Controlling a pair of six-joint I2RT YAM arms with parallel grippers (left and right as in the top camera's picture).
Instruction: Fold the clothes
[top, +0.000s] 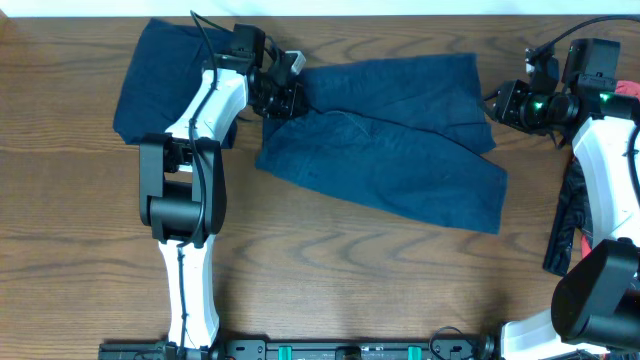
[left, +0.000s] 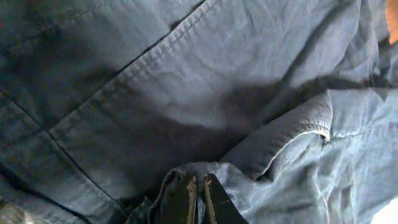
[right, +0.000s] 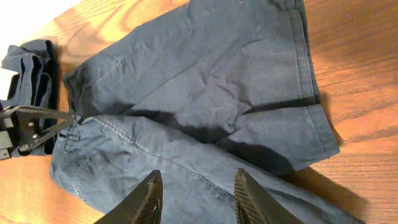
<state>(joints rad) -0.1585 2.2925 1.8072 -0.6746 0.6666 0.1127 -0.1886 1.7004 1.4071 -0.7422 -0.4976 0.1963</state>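
Shorts (top: 390, 140) lying flat at frame centre, legs toward the right; left gripper (left: 198, 199) is pressed together, pinching cloth at their left end, while right gripper (right: 198, 198), jaws spread and empty, should take the leg hems squarely before lifting.

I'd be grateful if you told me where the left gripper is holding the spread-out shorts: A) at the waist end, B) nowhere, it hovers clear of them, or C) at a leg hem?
A: the left gripper is shut on a pinch of the shorts at their waist end, while both leg hems lie at the far side.
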